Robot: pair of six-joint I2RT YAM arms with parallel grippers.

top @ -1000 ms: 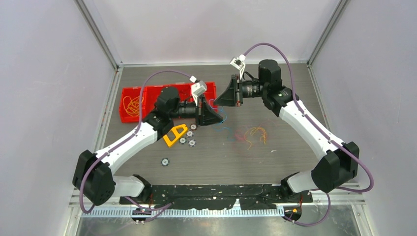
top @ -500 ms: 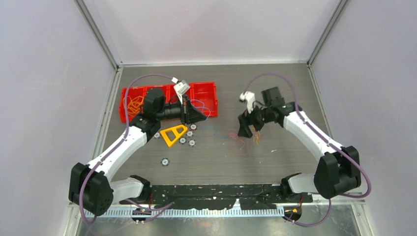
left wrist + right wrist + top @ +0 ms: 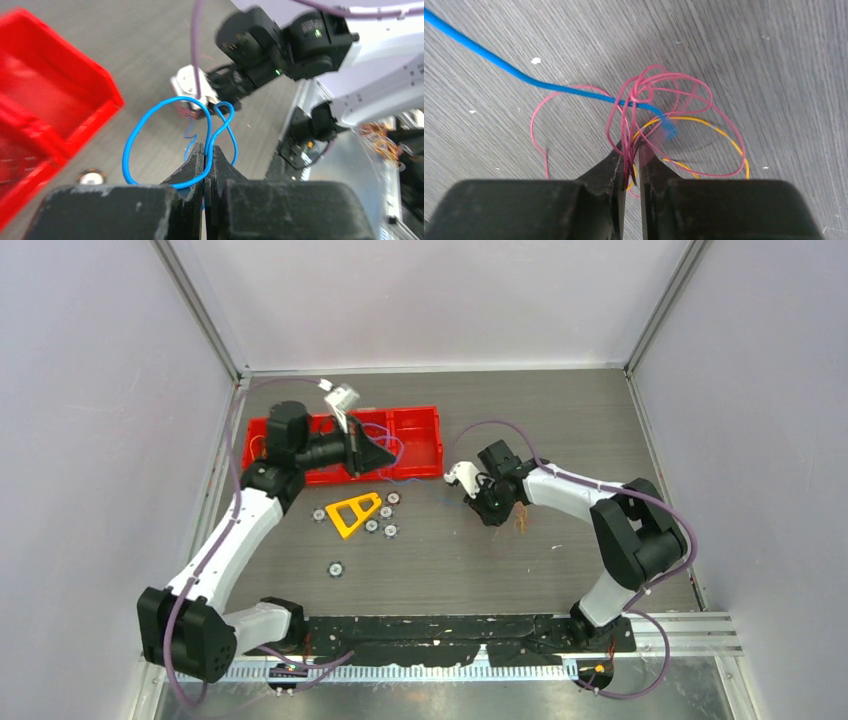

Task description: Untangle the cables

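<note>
My left gripper [image 3: 388, 454] hovers over the red bin [image 3: 418, 433] and is shut on a blue cable [image 3: 176, 99], which loops out above the pinched jaws [image 3: 206, 148]. My right gripper [image 3: 490, 513] is down on the table at the small tangle [image 3: 520, 521]. In the right wrist view its jaws [image 3: 631, 151] are closed on several dark red cables [image 3: 644, 93]. A yellow cable [image 3: 724, 134] loops under them. A blue cable [image 3: 499, 62] runs in from the upper left and passes through the red knot.
A yellow triangular part [image 3: 352, 513] and several small round discs [image 3: 385, 527] lie left of the tangle, with one more disc [image 3: 335, 567] nearer the front. The red bin stands at the back left by the enclosure wall.
My left gripper has moved back and left over the red bin, carrying the blue cable. My right gripper has dropped and moved toward the front onto the tangle and closed on the red cables.
</note>
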